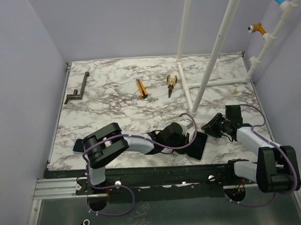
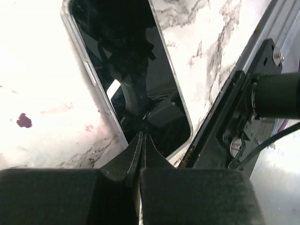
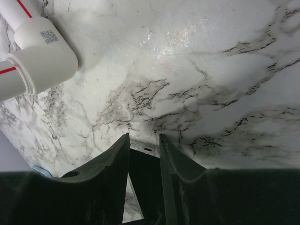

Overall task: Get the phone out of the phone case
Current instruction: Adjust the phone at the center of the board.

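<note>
Robot lab test cell, plain lilac walls, marble-print tabletop, white PVC pipe frame, scattered pliers

Hardly anything here that I can read.

The only marking I find is a small square code label, printed dark on white, stuck on the white pipe fitting at the far left of my right wrist view; its pattern is too fine for me to make out, and I see no letters or digits beside it. The phone screen under my left wrist is dark and shows no writing.
</note>
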Controlling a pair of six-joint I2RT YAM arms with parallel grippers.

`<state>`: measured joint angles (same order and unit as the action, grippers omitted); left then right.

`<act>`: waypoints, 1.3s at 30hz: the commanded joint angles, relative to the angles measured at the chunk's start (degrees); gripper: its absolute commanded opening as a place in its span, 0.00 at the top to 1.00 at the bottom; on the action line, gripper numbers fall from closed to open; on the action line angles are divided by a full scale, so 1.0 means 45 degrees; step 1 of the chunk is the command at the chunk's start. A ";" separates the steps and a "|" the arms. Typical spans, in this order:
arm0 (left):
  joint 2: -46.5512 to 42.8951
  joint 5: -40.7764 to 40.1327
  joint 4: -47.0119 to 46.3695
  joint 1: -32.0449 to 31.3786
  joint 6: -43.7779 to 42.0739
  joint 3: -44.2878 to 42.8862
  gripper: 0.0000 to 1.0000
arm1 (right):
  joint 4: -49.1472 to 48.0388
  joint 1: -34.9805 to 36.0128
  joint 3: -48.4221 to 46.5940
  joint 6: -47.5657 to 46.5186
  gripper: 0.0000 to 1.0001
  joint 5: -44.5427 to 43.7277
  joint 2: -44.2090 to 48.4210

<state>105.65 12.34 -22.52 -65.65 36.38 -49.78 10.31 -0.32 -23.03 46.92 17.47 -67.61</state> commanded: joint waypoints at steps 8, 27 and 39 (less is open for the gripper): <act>0.0619 -0.1079 0.1140 0.1053 0.0955 -0.0682 1.00 | 0.0464 0.0041 0.0891 0.0308 0.64 0.0470 0.0293; -0.3235 -0.1814 0.3459 0.2110 0.0609 0.1111 1.00 | 0.0702 0.0046 0.0342 0.0002 0.58 0.0069 0.0152; -0.1637 -0.0464 0.3834 -0.0303 -0.0859 0.0069 1.00 | 0.0076 0.0039 0.0576 0.0304 0.56 0.0464 -0.0244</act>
<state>93.91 7.77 -6.72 -66.67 34.79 -46.28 7.64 -0.32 -21.65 48.69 21.32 -68.10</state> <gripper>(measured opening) 0.002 0.437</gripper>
